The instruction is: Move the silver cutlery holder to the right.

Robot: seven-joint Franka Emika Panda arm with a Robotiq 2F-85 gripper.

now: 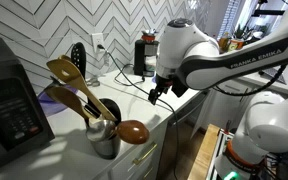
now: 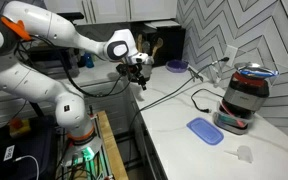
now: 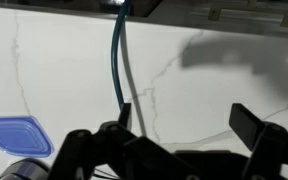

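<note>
The white Panda arm (image 1: 234, 60) is reaching in from 3 o'clock in an exterior view. Its forearm is lying almost level and its wrist is bending downward. The end effector (image 1: 159, 96) is hanging above the white marble surface (image 1: 119, 95), close to the front edge, and is touching nothing. In the wrist view the end effector (image 3: 184, 125) is standing open: the two dark fingers (image 3: 246, 122) are spread wide apart with only bare marble between them.

The silver cutlery holder (image 1: 105, 142) is sitting at 7 o'clock from the end effector, well apart from it, right beside the front edge of the surface. Its wooden spoons (image 1: 68, 72) are fanning out toward 10 and 3 o'clock. A microwave (image 1: 6, 110) is crowding it at 9 o'clock.

Bare marble is lying open between the holder and the end effector. A black appliance (image 1: 144, 55) is standing against the tiled wall (image 1: 54, 25) at 12 o'clock.

In the wrist view a dark cord (image 3: 117, 60) is running down from 12 o'clock toward the fingers. A blue lid (image 3: 14, 135) is lying flat at 8 o'clock.
</note>
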